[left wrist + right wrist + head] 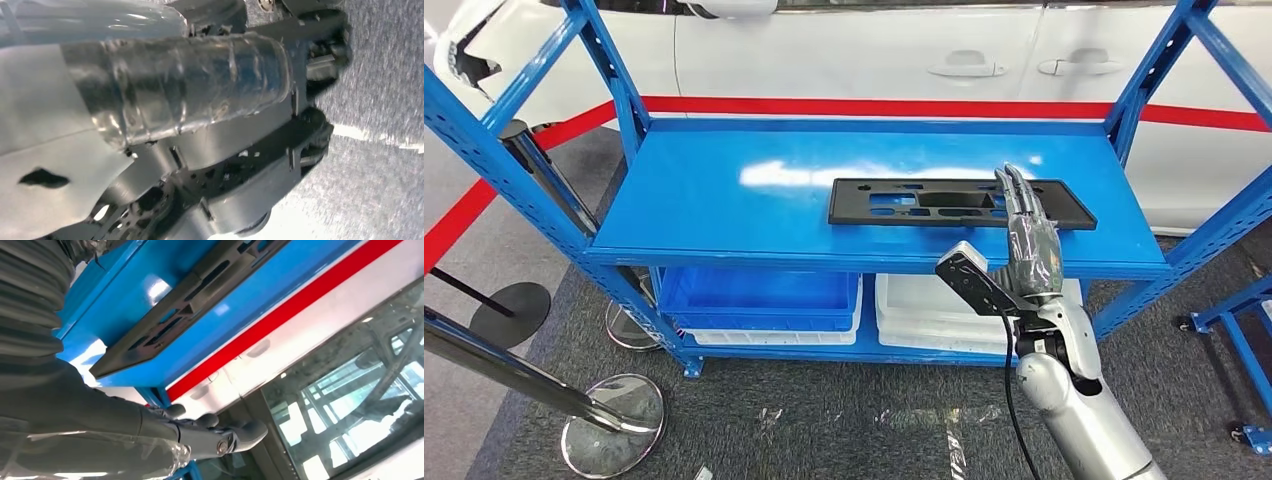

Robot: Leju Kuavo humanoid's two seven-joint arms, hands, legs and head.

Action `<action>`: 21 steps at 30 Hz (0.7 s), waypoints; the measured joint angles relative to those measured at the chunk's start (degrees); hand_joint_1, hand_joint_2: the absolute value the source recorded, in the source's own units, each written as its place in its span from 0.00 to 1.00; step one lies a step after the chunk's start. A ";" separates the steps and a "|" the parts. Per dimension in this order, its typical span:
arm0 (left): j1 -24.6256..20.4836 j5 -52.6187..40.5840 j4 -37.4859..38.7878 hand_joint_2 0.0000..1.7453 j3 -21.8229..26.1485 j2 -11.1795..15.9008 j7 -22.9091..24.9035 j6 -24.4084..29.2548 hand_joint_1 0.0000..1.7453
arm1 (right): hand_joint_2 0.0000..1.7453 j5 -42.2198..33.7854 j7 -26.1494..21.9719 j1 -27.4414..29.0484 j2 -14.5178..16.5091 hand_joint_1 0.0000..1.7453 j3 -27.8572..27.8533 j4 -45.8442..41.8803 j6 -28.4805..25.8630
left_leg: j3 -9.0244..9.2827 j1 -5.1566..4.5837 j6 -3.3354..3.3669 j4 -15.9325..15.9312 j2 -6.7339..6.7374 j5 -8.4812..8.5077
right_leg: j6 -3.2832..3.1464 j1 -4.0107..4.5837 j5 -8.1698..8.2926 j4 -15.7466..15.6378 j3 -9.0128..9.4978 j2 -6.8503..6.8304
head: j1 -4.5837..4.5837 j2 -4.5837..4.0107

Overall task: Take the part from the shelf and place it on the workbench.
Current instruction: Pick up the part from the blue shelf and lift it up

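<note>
My right hand (pixel 1031 240) is open, fingers straight over the part's (pixel 924 203) near edge, holding nothing; I should lower and pinch that edge squarely.

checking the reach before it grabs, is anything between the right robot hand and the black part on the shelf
Nothing visible. The right robot hand is raised at the shelf's front edge, fingers extended over the near edge of the black part, which lies flat with nothing else on that shelf surface.

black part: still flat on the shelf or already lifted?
Flat on the shelf. The black part lies on the blue top shelf; the right hand reaches above it with fingers extended, not gripping.
</note>
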 joint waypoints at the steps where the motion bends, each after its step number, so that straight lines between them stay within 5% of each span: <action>1: -0.04 0.00 0.02 0.00 -0.04 -0.01 0.00 -0.03 0.00 | 1.00 0.02 0.00 -0.03 0.01 0.00 -0.01 0.03 0.01 | 0.25 -0.13 0.01 -0.62 0.01 -0.25 | 0.23 -0.02 0.03 -0.11 -0.12 0.02 | -0.02 0.00; 5: -0.09 0.00 0.13 0.00 -0.13 -0.06 -0.02 -0.23 0.00 | 1.00 0.51 -0.31 -0.26 0.08 0.00 -0.36 0.06 0.15 | 2.19 0.62 0.19 -3.20 0.23 -0.14 | 1.42 0.15 -1.57 2.68 -1.24 -0.61 | 0.12 0.00; 8: -0.09 0.00 0.19 0.00 -0.25 -0.10 -0.02 -0.25 0.00 | 1.00 1.54 -0.39 -0.35 0.11 0.00 -0.79 0.19 0.54 | 3.09 0.72 0.44 -3.45 0.36 -0.67 | 2.21 -0.49 -4.75 12.84 -7.16 -0.83 | 0.30 0.00; 10: -0.05 0.00 0.20 0.00 -0.27 -0.19 -0.02 -0.07 0.00 | 1.00 2.79 -0.17 -0.27 0.11 0.00 -0.84 0.41 0.79 | 3.67 0.95 0.22 -3.27 0.36 -1.29 | 2.80 -1.08 -3.20 14.30 -9.10 -0.92 | 0.30 0.00; 13: -0.02 0.00 0.21 0.00 -0.27 -0.44 -0.02 0.72 0.00 | 1.00 5.10 0.51 -0.45 0.10 0.00 -0.87 0.72 1.31 | 4.47 1.50 -0.92 -2.17 0.26 -2.91 | 3.84 -1.73 2.78 4.92 -5.74 -1.38 | 0.47 0.00; 15: -0.07 0.00 0.22 0.00 -0.27 -0.43 -0.02 1.29 0.00 | 1.00 6.37 0.96 -0.61 0.09 0.00 -0.89 0.96 1.74 | 4.35 1.38 -1.85 -1.37 0.19 -3.82 | 3.41 -1.68 3.10 1.60 -4.28 -1.45 | 0.65 0.01; 19: -0.10 0.00 0.22 0.00 -0.27 -0.41 -0.02 1.81 0.00 | 1.00 8.33 1.64 -0.79 0.07 0.00 -0.89 1.47 1.97 | 4.14 1.24 -2.75 -0.41 0.32 -4.83 | 1.46 -1.70 2.07 1.30 -3.71 -1.04 | 0.10 0.00; 21: -0.18 0.00 0.22 0.00 -0.26 -0.41 0.01 1.96 0.00 | 1.00 9.46 1.92 -1.20 0.05 0.00 -0.87 1.77 2.23 | 1.85 1.23 -2.95 4.73 0.30 -6.96 | 0.78 -1.70 1.70 1.07 -2.95 -1.01 | -0.26 0.00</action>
